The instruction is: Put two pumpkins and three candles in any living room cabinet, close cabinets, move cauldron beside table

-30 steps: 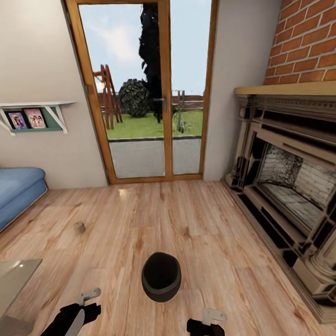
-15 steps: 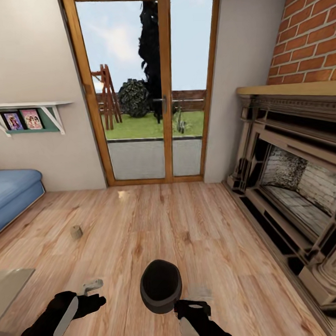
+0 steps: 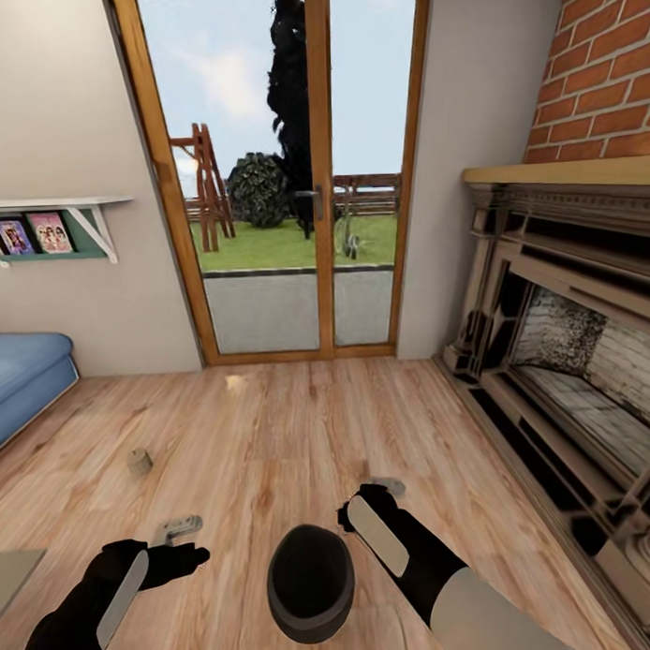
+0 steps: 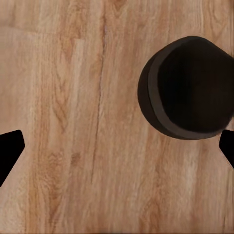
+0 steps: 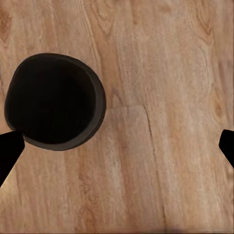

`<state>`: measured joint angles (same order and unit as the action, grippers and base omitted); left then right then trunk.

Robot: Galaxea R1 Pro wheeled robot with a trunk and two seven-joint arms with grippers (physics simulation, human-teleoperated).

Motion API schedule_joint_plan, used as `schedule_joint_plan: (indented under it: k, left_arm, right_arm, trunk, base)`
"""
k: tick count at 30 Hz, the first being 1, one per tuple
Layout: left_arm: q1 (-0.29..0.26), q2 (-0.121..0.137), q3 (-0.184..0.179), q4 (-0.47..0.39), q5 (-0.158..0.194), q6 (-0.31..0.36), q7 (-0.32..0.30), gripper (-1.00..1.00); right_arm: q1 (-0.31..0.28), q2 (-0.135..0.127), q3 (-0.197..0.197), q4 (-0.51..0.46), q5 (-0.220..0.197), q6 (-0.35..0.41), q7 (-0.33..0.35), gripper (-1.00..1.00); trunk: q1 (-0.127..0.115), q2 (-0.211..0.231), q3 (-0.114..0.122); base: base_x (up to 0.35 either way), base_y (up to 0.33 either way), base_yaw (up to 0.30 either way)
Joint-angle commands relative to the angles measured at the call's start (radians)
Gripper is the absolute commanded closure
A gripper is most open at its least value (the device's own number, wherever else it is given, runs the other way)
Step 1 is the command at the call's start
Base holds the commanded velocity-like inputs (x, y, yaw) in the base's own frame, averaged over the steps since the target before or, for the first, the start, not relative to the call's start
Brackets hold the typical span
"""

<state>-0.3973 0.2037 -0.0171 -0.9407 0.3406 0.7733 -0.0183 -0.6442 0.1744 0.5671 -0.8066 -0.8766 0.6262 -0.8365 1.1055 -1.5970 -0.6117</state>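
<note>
Head view has the black cauldron point(image 3: 311, 581) sitting on the wooden floor point(image 3: 273, 439) between the two arms. Left end effector point(image 3: 180, 533) hovers just beside it, fingers spread wide; right end effector point(image 3: 382, 489) hangs near its far side, also spread wide, gripping nothing. One beige candle point(image 3: 139, 461) stands alone on the boards well apart to the left. Blue sofa point(image 3: 22, 382), glass doors point(image 3: 282, 176) and the fireplace point(image 3: 570, 373) ring the open floor.
</note>
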Motion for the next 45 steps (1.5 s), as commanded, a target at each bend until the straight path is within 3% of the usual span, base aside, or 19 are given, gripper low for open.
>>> schedule_joint_plan:
  k: [1,6,11,16,21,27,33,45]
  left_arm:
    - [0.0,-0.002,0.0,-0.003,0.0,0.004,0.0,-1.0]
    - [0.0,-0.02,-0.002,-0.008,0.001,0.022,-0.001,-1.0]
    - [0.0,-0.076,-0.003,-0.053,-0.005,0.072,-0.001,-1.0]
    - [0.0,-0.09,-0.004,-0.105,-0.005,0.127,0.001,-1.0]
    - [0.0,-0.098,-0.004,-0.116,-0.007,0.135,0.006,-1.0]
    - [0.0,-0.114,-0.004,-0.114,-0.009,0.136,0.009,-1.0]
    - [0.0,-0.14,-0.003,-0.112,-0.01,0.138,0.011,-1.0]
    - [0.0,-0.156,0.004,-0.122,-0.001,0.133,0.116,-1.0]
  right_arm:
    - [-0.012,0.0,-0.003,0.022,-0.002,0.001,0.001,-1.0]
    - [-0.032,0.0,-0.01,0.06,-0.004,0.007,0.004,-1.0]
    - [-0.035,0.0,-0.028,0.085,-0.005,0.004,0.007,-1.0]
    - [-0.035,0.0,-0.03,0.114,-0.005,0.008,0.009,-1.0]
    - [-0.035,0.0,-0.03,0.124,-0.005,0.014,0.027,-1.0]
    - [-0.035,0.0,-0.03,0.131,-0.007,0.031,0.083,-1.0]
    - [-0.031,0.0,-0.031,0.134,-0.01,0.029,0.194,-1.0]
    - [-0.018,0.0,-0.025,0.135,-0.01,0.013,0.218,-1.0]
  trunk:
    - [0.0,0.0,0.0]
    - [0.0,0.0,0.0]
    - [0.0,0.0,0.0]
    - [0.0,0.0,0.0]
    - [0.0,0.0,0.0]
    - [0.023,-0.042,-0.019]
    - [0.046,-0.084,-0.038]
    - [0.092,-0.168,-0.075]
  base:
    - [0.248,0.0,0.0]
    - [0.243,0.0,0.0]
    - [0.124,0.0,0.0]
    - [0.017,0.0,0.0]
    - [0.002,0.0,0.0]
    - [0.0,0.0,0.0]
    - [0.0,0.0,0.0]
    - [0.0,0.0,0.0]
